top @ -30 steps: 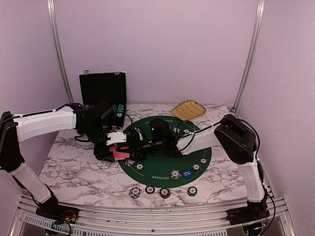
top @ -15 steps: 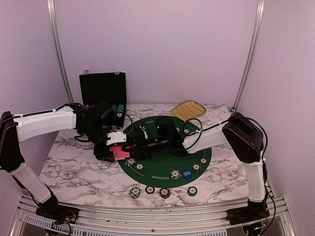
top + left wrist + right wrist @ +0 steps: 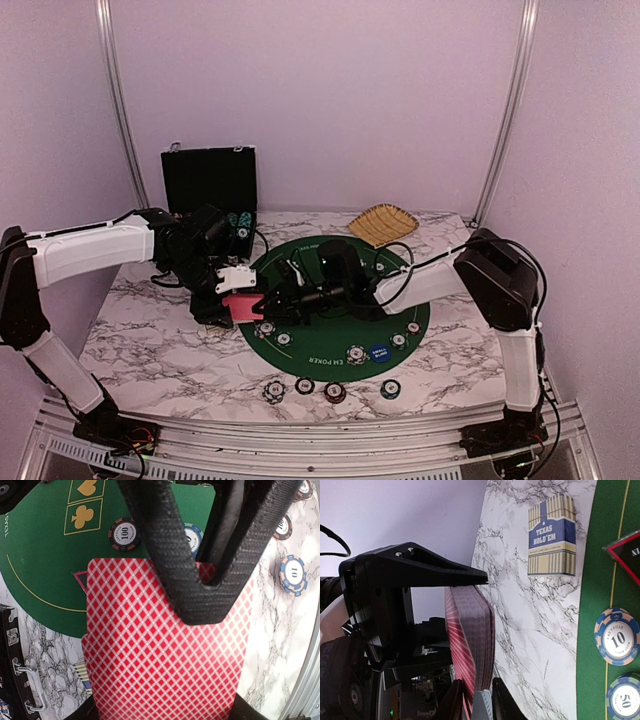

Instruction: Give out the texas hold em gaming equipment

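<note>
Playing cards (image 3: 150, 655), pinched as a deck in the left gripper (image 3: 236, 302), are presented long axis left-to-right, overlapped at the right end by the right gripper (image 3: 272, 300), whose closure cannot be determined.

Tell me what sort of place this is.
Probably a robot test cell in a lab, dressed as a poker table: plain walls framed by aluminium posts, a left arm and right arm mounted at a marble-patterned table, and a round green poker mat with chips on it.
</note>
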You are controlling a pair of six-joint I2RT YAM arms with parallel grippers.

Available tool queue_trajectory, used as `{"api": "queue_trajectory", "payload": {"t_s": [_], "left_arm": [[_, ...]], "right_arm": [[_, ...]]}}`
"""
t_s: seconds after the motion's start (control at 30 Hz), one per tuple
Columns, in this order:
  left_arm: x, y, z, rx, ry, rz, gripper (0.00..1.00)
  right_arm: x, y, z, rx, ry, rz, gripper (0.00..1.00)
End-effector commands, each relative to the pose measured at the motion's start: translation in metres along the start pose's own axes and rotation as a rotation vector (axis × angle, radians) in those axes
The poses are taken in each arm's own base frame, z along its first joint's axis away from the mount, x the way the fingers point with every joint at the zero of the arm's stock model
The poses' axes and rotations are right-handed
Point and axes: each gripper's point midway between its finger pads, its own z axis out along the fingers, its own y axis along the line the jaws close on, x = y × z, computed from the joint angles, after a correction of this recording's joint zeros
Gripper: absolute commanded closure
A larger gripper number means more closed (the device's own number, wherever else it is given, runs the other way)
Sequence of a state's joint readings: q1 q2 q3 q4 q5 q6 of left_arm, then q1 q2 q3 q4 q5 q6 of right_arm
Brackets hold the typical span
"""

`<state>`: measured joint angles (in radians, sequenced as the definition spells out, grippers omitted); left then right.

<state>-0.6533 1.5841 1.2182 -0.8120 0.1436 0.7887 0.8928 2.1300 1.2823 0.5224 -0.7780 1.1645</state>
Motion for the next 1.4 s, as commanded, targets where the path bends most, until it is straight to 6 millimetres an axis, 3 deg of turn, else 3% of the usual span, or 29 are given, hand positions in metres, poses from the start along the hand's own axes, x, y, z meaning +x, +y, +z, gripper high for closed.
{"api": "queue_trajectory", "payload": {"t_s": [0.0, 0.33, 0.8, 1.13, 1.37], "left_arm": [[-0.004, 0.007, -0.003, -0.009, -0.004, -0.015, 0.85], [0.001, 0.007, -0.001, -0.009, 0.011, -0.02, 0.85], [0.005, 0.008, -0.002, -0.013, 0.018, -0.024, 0.86], [0.013, 0.007, -0.002, -0.012, 0.029, -0.034, 0.86], [0.012, 0.006, -0.007, -0.012, 0.022, -0.038, 0.86]], "right_arm": [[-0.004, 0.03, -0.009, -0.047, -0.019, -0.061, 0.82], [-0.008, 0.037, -0.015, -0.054, -0.036, -0.069, 1.0], [-0.021, 0.022, -0.044, -0.033, -0.073, -0.045, 1.0], [-0.057, 0.006, -0.091, 0.029, -0.148, -0.046, 1.0], [-0.088, -0.014, -0.076, 0.057, -0.137, -0.038, 1.0]]}}
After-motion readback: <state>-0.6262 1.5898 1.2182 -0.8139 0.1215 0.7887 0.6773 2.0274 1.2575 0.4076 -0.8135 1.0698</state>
